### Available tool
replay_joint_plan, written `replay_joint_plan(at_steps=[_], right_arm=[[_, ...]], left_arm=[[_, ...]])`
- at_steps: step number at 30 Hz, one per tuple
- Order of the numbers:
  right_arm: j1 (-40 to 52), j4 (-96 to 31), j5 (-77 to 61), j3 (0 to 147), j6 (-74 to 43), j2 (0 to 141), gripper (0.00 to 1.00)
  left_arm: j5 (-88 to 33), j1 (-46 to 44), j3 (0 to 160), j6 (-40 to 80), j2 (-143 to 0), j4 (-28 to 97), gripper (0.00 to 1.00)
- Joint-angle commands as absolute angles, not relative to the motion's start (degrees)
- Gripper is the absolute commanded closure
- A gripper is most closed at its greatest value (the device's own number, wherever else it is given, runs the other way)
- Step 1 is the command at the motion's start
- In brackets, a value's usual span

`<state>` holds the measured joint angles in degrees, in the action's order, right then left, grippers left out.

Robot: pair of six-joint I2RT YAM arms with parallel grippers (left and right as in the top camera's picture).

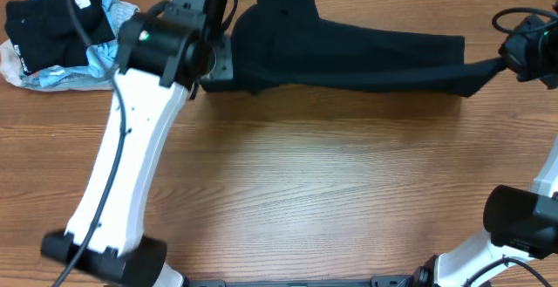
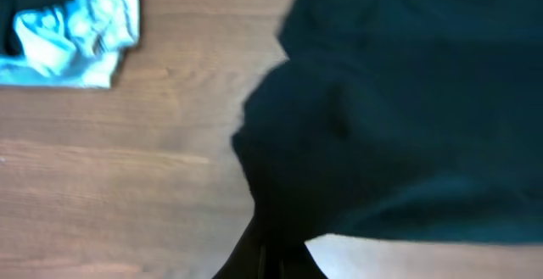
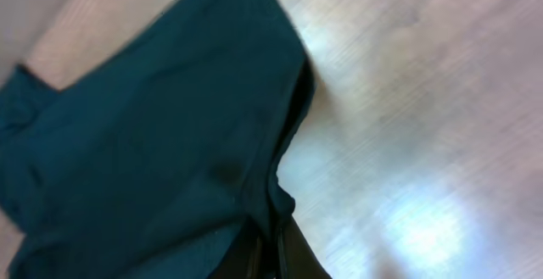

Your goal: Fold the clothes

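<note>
My left end effector (image 2: 271, 255) is clamped on one end of the dark garment (image 1: 349, 51), and the right end effector (image 3: 274, 250) pinches the opposite end, where the cloth draws to a point. Between them the garment lies stretched in a long strip along the far side of the desk (image 1: 305, 182). I judge this as early: I see no fold laid yet. A pile of clothes (image 1: 61, 30) waits unfolded in the far left corner.
</note>
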<state>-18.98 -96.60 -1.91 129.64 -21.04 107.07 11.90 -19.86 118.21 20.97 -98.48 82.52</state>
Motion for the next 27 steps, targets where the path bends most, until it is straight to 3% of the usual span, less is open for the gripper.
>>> replay_joint_plan(at_steps=[1, 9, 18, 27], right_arm=[[-19.8, -97.1, 2.7, 130.3, -22.8, 102.8, 0.96], [-21.9, -97.1, 2.2, 124.7, -23.6, 97.1, 0.96], [-21.9, -97.0, 1.9, 109.5, -23.6, 90.4, 0.96], [-21.9, -95.3, 4.0, 100.2, -26.2, 85.1, 0.96]], left_arm=[[9.1, -21.6, 119.4, 22.1, -96.8, 85.6, 0.96], [9.6, -23.3, 119.2, 26.4, -96.6, 96.8, 0.96], [1.8, -24.1, 116.1, 25.3, -95.4, 96.8, 0.96], [6.5, -30.2, 101.8, 34.6, -90.6, 96.8, 0.96]])
